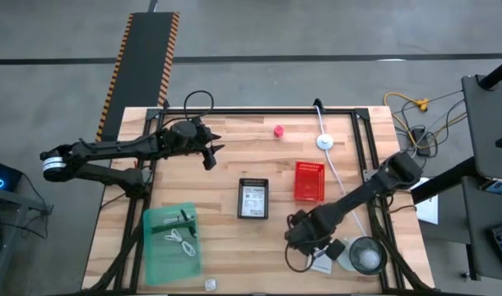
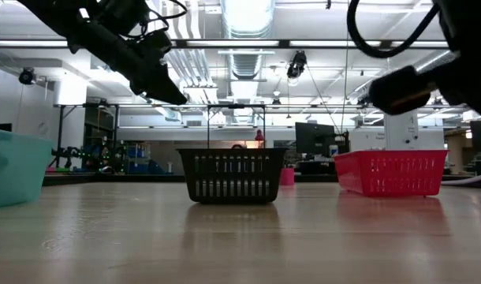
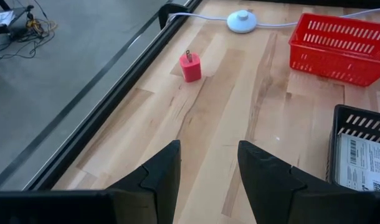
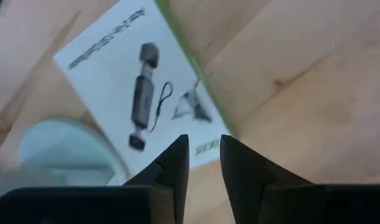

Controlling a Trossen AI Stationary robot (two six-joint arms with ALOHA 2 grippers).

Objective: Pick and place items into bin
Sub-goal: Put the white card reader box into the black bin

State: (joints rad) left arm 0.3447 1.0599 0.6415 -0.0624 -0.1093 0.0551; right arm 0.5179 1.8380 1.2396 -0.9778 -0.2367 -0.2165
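Note:
My right gripper [image 4: 204, 155] is over the table's near right part, above a white printed card [image 4: 140, 93] with a green edge that lies flat on the wood; its fingers stand narrowly open over that edge. The high view shows the card [image 1: 321, 263] beside this gripper [image 1: 310, 240]. My left gripper [image 3: 209, 168] is open and raised over the far left part [image 1: 211, 152]. A small red plug-like piece [image 3: 190, 66] stands on the wood ahead of it. The green bin [image 1: 170, 238] holds a coiled white cable [image 1: 182, 242] and a dark piece.
A black basket [image 1: 253, 197] with a white label inside sits mid-table, with a red basket [image 1: 309, 181] to its right. A white disc [image 1: 324, 141] on a white cord lies farther back. A round clear lidded container [image 1: 368, 255] is next to the card. A tiny white object [image 1: 208, 284] lies at the near edge.

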